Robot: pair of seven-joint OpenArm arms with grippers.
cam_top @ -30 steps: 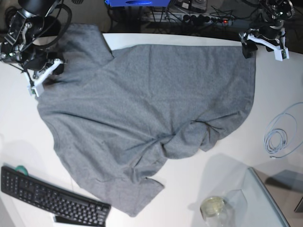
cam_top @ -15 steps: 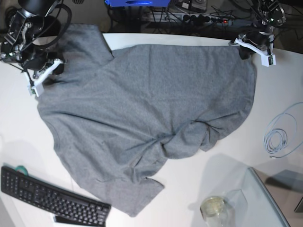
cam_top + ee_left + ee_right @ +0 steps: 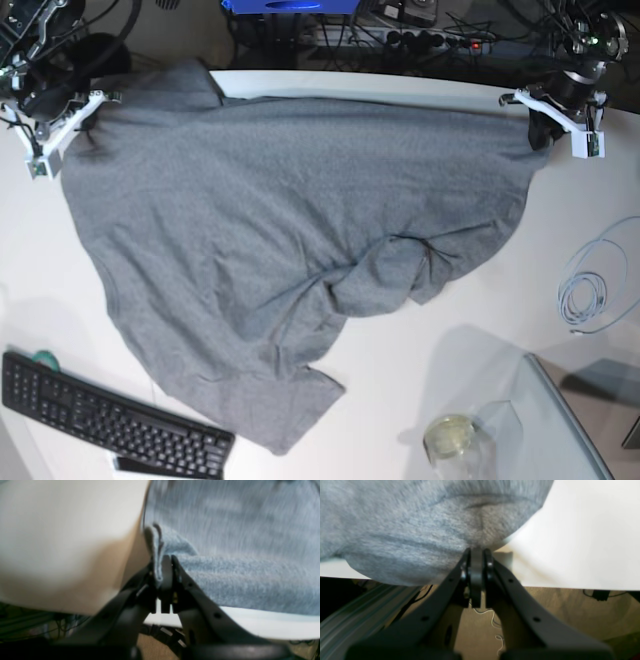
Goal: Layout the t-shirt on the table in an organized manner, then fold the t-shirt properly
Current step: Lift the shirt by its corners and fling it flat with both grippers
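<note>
The desk (image 3: 500,350) is the biggest thing under me, a smooth white top whose far edge curves along the top of the base view. Most of it is covered by the t-shirt (image 3: 280,220), a plain heather-grey one spread wide across the middle and far side. Its far edge is pulled nearly straight between my two arms. Lower down the cloth is bunched into creases near the middle, and one corner trails toward the near edge, ending just beside the keyboard (image 3: 110,420).

The black keyboard lies at the near left corner of the base view. A clear glass panel (image 3: 570,420) sits at the near right corner, with a glass jar (image 3: 452,440) just beside it. A coil of pale cable (image 3: 590,290) rests on the bare desk, apart from the shirt's edge.

My left claw (image 3: 165,562) is at the far right corner of the base view, jaws pinched tight on a fold of the shirt's edge; in the left wrist view the grey fabric stands up between the tips right at the rim of the desk. My right claw (image 3: 476,552) is at the far left corner, jaws likewise closed narrow on the shirt's edge, with the cloth bulging just above the tips and drooping over the desk's edge there.
</note>
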